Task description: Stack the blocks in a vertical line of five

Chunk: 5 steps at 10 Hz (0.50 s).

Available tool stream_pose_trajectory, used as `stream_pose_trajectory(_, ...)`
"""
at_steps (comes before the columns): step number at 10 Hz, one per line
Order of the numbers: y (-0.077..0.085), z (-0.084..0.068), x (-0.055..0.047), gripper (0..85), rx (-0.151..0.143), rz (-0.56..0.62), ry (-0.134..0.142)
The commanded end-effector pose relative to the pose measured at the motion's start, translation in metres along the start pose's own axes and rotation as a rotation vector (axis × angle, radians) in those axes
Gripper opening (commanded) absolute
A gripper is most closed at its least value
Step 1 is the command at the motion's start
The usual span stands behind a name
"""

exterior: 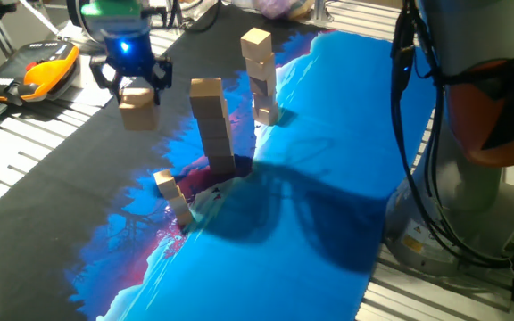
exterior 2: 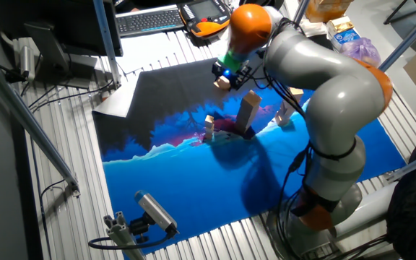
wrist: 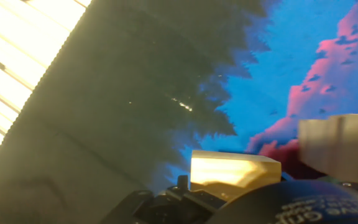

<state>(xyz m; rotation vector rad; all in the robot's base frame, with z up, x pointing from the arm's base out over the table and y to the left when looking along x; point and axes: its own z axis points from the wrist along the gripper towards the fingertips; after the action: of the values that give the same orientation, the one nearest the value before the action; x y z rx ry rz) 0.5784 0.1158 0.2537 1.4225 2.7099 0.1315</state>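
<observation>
One block (exterior: 137,106) gripped in end effector (exterior: 135,82), held level above mat, prob. faces square w/ fingers.

We see both fixed views evenly and fairly brightly lit, with the arm's broad soft shadow (exterior: 284,209) across the blue mat (exterior: 346,134). In the hand view the slatted worktop (wrist: 17,68) blows out to white, and the nearest block (wrist: 235,174) is blurred.

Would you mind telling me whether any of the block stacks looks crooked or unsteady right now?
Yes. The middle stack stands plumb, but the far stack has its blocks twisted out of line. The claw holds another block above the mat.
</observation>
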Motion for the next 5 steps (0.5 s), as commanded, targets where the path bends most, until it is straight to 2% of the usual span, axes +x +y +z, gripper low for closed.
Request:
stream_pose_trajectory(1, -0.003, -0.011, -0.003, 0.0, 0.0, 0.007, 0.01)
stream_pose_trajectory(4, -0.017, -0.04, -0.02, 0.0, 0.022, 0.002, 0.051)
stream_pose_trajectory(5, -0.024, -0.045, -0.022, 0.0, 0.039, -0.01, 0.052)
